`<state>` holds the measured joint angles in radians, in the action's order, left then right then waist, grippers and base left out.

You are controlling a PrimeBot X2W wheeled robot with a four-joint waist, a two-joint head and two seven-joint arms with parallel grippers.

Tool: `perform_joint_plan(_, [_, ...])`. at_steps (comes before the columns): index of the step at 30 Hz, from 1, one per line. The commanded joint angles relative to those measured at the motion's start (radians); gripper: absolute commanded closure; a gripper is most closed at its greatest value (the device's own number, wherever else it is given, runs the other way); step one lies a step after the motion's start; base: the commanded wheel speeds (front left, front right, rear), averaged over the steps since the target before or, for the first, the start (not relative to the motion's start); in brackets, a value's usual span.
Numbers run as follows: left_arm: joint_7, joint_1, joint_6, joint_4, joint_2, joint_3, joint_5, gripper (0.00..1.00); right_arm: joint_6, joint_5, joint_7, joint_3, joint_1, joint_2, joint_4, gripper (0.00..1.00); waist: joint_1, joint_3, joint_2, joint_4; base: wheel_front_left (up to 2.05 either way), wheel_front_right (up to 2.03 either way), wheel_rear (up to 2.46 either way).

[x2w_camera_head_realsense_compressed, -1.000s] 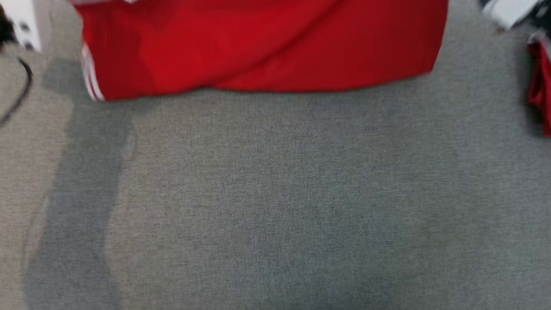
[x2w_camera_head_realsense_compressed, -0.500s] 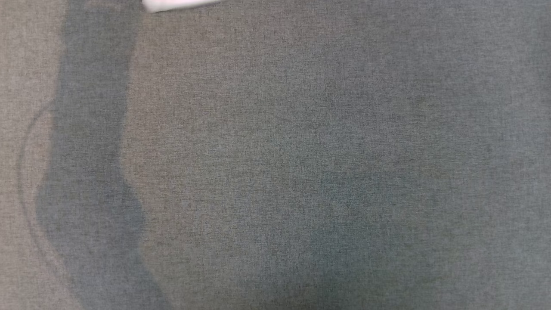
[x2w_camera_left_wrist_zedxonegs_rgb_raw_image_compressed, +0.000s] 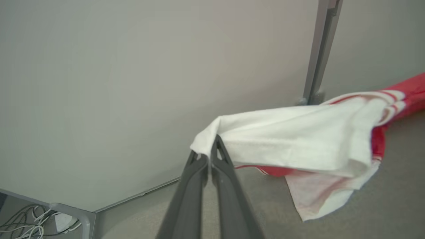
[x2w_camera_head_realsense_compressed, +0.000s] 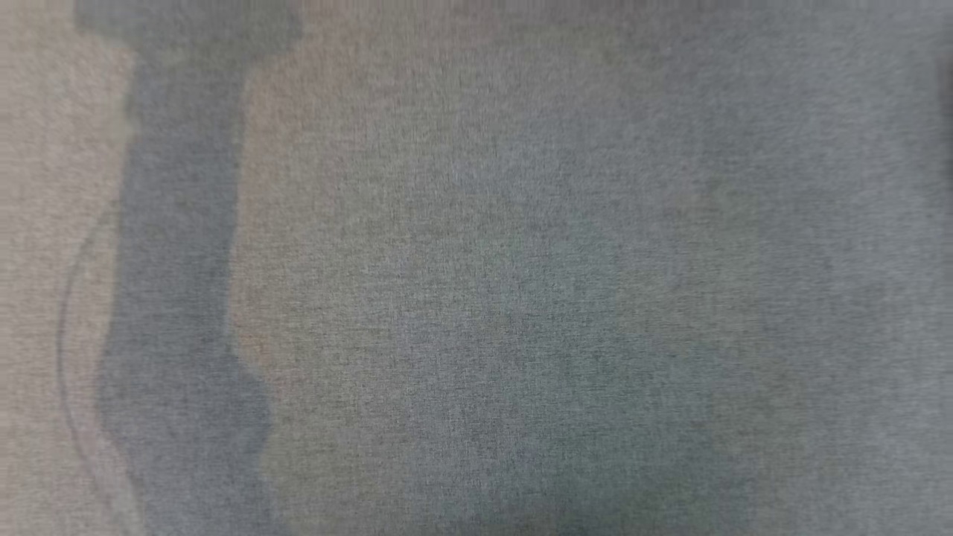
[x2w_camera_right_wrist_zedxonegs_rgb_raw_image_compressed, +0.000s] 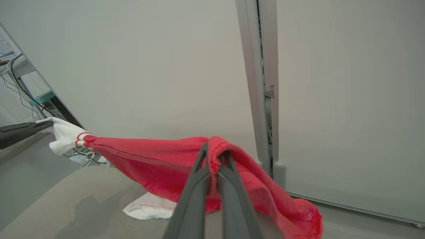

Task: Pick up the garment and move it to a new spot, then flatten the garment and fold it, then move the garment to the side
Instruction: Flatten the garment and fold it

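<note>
- The garment hangs stretched between the two pincers. In the right wrist view its long axis runs from the middle left of the frame to the lower centre, sagging a little along the way.
- In the left wrist view the garment runs from frame centre out to the right edge, white end nearest and red end farthest.
- It is soft knit cloth. Most of it is red, with a white part striped in red and a loose white flap drooping to the grey surface.
- A red fold spills to the lower right of the right wrist view.
- The left gripper has its long dark fingers pressed together on the white edge, rising from the bottom centre.
- The right gripper is clamped on a red hem, and its fingers slant up from the bottom edge.
- In the head view the woven grey surface carries a darker shadow band down the left.
- A pale wall and a metal post stand behind.
</note>
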<state>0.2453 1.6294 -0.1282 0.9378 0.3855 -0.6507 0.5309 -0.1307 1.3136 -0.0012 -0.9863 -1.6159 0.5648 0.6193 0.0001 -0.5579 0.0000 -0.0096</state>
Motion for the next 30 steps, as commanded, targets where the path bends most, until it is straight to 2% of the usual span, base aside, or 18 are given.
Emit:
perform_joint_plan(1, [0.015, -0.027, -0.003, -0.008, 0.012, -0.016, 0.020, 1.00, 0.000, 0.010, 0.007, -0.009, 0.024, 0.010, -0.008, 1.00, -0.0001, 0.038, 0.0000, 0.000, 0.00, 0.00, 0.00])
perform_joint_plan(6, [0.238, -0.251, -0.002, -0.169, 0.135, -0.220, 0.212, 1.00, 0.000, 0.110, 0.089, -0.122, 0.212, 0.043, -0.071, 1.00, -0.0001, 0.167, 0.0000, -0.007, 0.00, 0.00, 0.00])
perform_joint_plan(8, [0.331, -0.328, -0.002, -0.271, 0.208, -0.281, 0.307, 1.00, 0.000, 0.152, 0.147, -0.153, 0.267, 0.057, -0.104, 1.00, -0.0001, 0.211, 0.0000, -0.014, 0.00, 0.00, 0.00])
perform_joint_plan(12, [0.464, -0.469, -0.002, -0.470, 0.355, -0.358, 0.462, 1.00, 0.000, 0.197, 0.240, -0.219, 0.375, 0.112, -0.173, 1.00, -0.0001, 0.287, 0.0000, -0.018, 0.00, 0.00, 0.00])
perform_joint_plan(17, [0.566, -0.620, -0.001, -0.670, 0.495, -0.396, 0.593, 1.00, 0.000, 0.221, 0.330, -0.262, 0.489, 0.166, -0.236, 1.00, -0.0001, 0.370, 0.0000, -0.022, 0.00, 0.00, 0.00])
perform_joint_plan(23, [0.650, -0.775, 0.071, -0.911, 0.616, -0.425, 0.721, 1.00, 0.000, 0.215, 0.403, -0.282, 0.607, 0.226, -0.311, 1.00, -0.0001, 0.442, 0.0000, -0.028, 0.00, 0.00, 0.00])
perform_joint_plan(30, [0.676, -0.897, 0.165, -1.150, 0.730, -0.447, 0.819, 1.00, 0.000, 0.177, 0.558, -0.293, 0.745, 0.345, -0.419, 1.00, -0.0001, 0.477, 0.0000, -0.032, 0.00, 0.00, 0.00])
